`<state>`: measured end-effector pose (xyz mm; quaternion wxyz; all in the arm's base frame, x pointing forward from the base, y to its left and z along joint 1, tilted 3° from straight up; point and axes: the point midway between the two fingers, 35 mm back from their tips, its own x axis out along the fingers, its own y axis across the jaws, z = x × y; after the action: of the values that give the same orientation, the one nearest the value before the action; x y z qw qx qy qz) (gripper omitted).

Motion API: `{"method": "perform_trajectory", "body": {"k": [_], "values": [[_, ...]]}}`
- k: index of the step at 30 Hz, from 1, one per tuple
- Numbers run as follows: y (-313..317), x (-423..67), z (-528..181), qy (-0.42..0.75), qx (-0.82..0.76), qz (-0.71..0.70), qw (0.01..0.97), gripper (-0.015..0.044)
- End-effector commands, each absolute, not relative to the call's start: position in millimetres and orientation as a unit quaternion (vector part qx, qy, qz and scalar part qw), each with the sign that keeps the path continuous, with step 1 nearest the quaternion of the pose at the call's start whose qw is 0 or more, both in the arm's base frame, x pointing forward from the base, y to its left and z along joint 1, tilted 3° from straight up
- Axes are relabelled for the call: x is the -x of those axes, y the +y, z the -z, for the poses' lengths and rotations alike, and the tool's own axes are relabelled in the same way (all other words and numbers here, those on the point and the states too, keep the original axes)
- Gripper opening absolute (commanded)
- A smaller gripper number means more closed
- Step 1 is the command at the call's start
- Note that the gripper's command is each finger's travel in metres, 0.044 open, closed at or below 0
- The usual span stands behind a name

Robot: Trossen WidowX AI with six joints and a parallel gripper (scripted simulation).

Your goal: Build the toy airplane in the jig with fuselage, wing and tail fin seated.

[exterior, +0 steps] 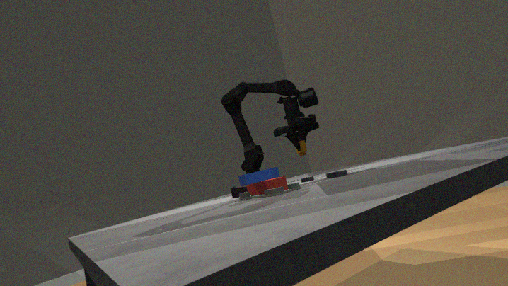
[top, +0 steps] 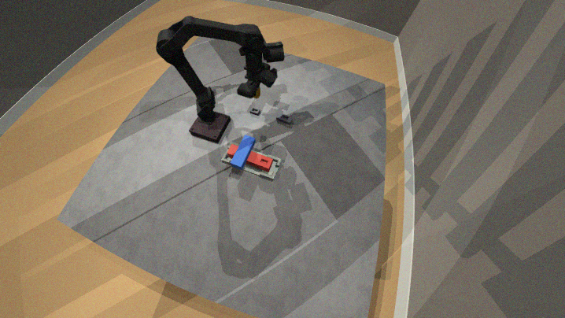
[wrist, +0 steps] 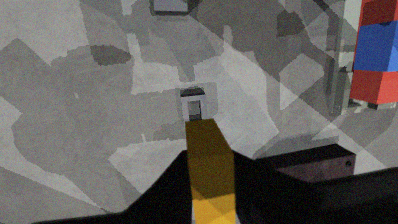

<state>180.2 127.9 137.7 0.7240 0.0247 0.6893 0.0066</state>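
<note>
On the grey worktop [top: 165, 221] two small dark holders sit apart from the jig: one [top: 255, 111] directly under the raised tool [top: 256, 93], the other [top: 284, 118] a little further off, both bare. The jig [top: 276, 161] near the arm's base [top: 197, 133] holds the red fuselage [top: 260, 160] in its cradle, with the blue wing [top: 242, 151] lying across the fuselage's top. The tool is closed narrowly on the yellow tail fin [wrist: 209, 165], which hangs well above the worktop and apart from the jig.
</note>
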Motion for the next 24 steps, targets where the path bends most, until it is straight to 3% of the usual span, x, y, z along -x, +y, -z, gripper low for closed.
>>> {"method": "perform_trajectory", "body": {"k": [1, 24], "values": [[126.7, -179.5, -150.0, 0.685, -0.027, -0.008, 0.728, 0.0], [108.1, -201.9, -167.4, 0.684, -0.027, -0.006, 0.729, 0.0]]}}
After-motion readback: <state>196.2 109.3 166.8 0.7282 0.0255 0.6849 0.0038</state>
